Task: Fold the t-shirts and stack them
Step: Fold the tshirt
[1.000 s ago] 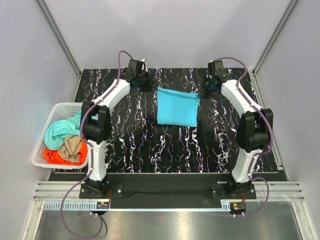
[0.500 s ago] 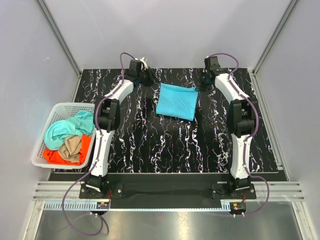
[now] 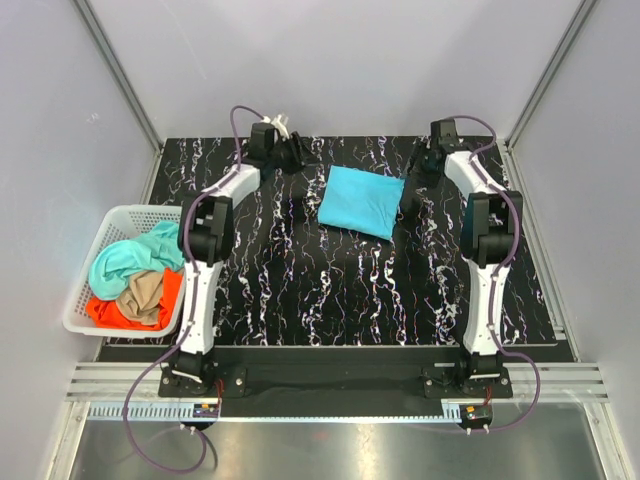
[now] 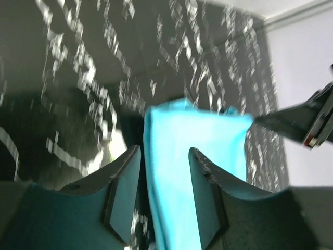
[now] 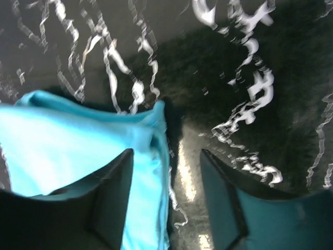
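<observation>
Snagging is the danger: left claw (image 4: 164, 156) and right claw (image 5: 166, 156) both stand released, flanking the folded cyan t-shirt (image 3: 362, 200) on the bench (image 3: 300, 290), far middle; a finger catching its edge could drag the fold open.

The folded t-shirt (image 3: 362, 201) lies on the bench (image 3: 300, 290) near its far edge, between the left fingers (image 4: 125, 192) and right fingers (image 5: 112, 198). At the bench's left edge, a basket (image 3: 120, 218) holds 3 heaped t-shirts (image 3: 140, 285).

Top camera overhead, far; wrist cameras low, close; all share cyan t-shirt (image 3: 362, 201).
</observation>
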`<move>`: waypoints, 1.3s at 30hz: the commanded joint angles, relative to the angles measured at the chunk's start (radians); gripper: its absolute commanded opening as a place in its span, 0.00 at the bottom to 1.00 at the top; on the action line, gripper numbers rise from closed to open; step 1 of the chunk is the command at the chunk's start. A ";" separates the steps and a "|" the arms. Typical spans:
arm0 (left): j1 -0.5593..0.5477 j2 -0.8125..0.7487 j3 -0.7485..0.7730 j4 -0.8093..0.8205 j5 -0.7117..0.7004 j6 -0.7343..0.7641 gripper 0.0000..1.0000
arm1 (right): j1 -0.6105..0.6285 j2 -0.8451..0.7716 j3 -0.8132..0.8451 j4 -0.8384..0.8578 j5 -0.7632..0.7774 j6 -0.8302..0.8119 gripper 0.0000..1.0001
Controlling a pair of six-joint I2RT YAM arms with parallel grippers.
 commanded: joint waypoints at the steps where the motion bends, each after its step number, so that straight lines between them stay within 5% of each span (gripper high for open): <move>1: -0.012 -0.172 -0.106 -0.048 -0.067 0.114 0.48 | 0.009 -0.129 -0.078 0.093 -0.115 -0.032 0.64; 3: -0.018 -0.220 -0.182 -0.086 -0.095 0.141 0.47 | 0.011 -0.137 -0.086 0.084 -0.169 -0.070 0.62; 5: -0.035 -0.276 -0.245 -0.050 -0.099 0.147 0.47 | 0.009 -0.137 -0.086 0.046 -0.183 -0.086 0.40; 8: -0.070 -0.327 -0.331 -0.008 -0.052 0.150 0.47 | 0.011 -0.146 -0.100 0.068 -0.288 -0.081 0.26; 26: -0.174 -0.283 -0.446 0.013 -0.142 0.118 0.50 | -0.180 0.118 -0.065 0.428 -0.577 0.181 0.36; 39: -0.141 -0.050 0.003 0.059 -0.024 -0.015 0.53 | -0.175 -0.062 -0.215 0.431 -0.723 0.170 0.29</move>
